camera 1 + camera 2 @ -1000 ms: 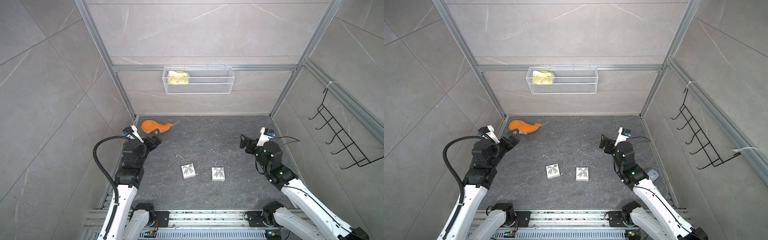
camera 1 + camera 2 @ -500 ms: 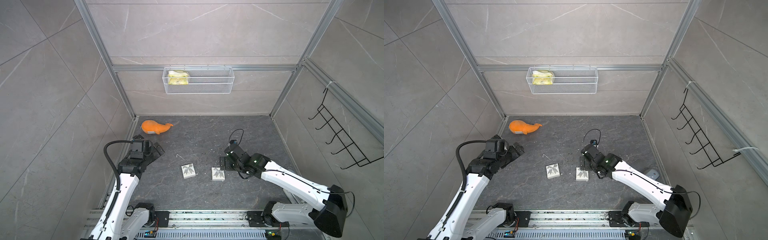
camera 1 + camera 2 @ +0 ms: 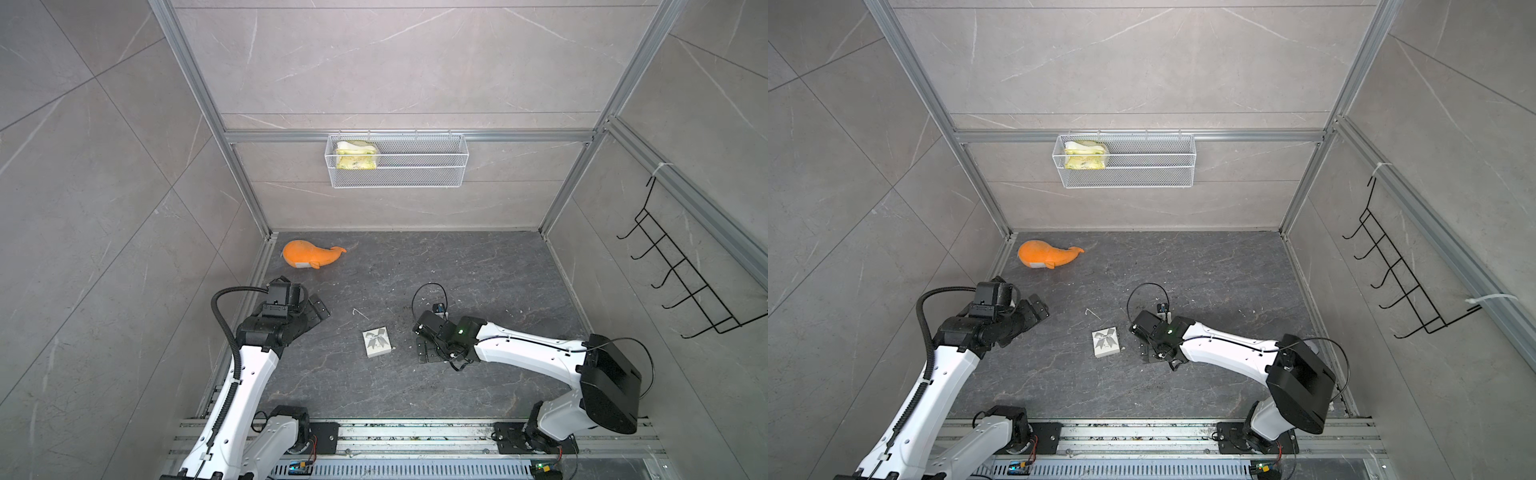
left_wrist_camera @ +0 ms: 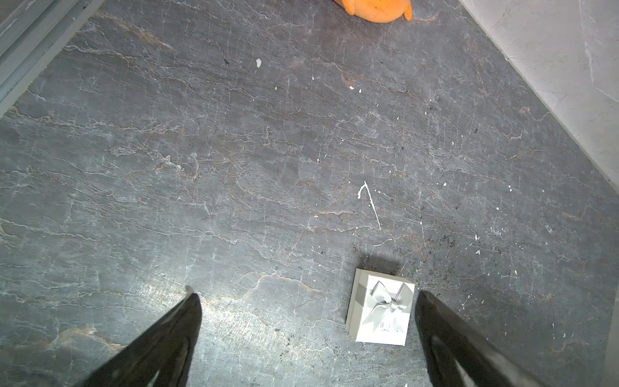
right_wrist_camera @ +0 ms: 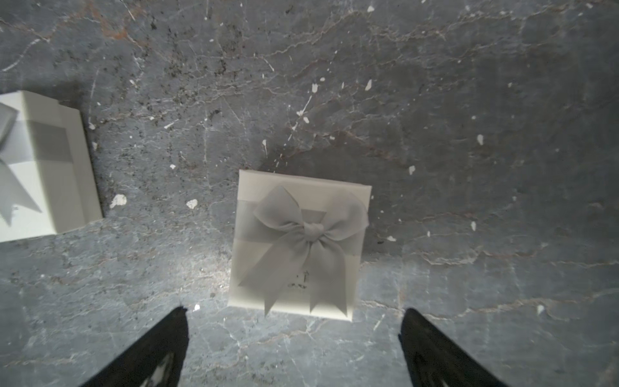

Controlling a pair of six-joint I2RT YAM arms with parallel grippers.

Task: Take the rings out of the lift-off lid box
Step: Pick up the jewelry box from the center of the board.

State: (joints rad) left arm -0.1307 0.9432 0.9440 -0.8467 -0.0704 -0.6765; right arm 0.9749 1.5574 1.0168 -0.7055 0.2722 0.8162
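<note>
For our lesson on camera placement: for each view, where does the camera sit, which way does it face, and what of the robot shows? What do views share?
Top views: high above the arm bases, facing down onto the floor; both arms, left gripper and right gripper show.
Left wrist: on the left arm, facing down past its open fingers at the middle gift box.
Right wrist: on the right arm, facing down past its open fingers at the other gift box.
Shared: every view shows the middle gift box.

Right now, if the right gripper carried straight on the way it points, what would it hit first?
Probably the closed white gift box with a grey ribbon bow, lying just ahead of the open right gripper; depth is unclear.
</note>
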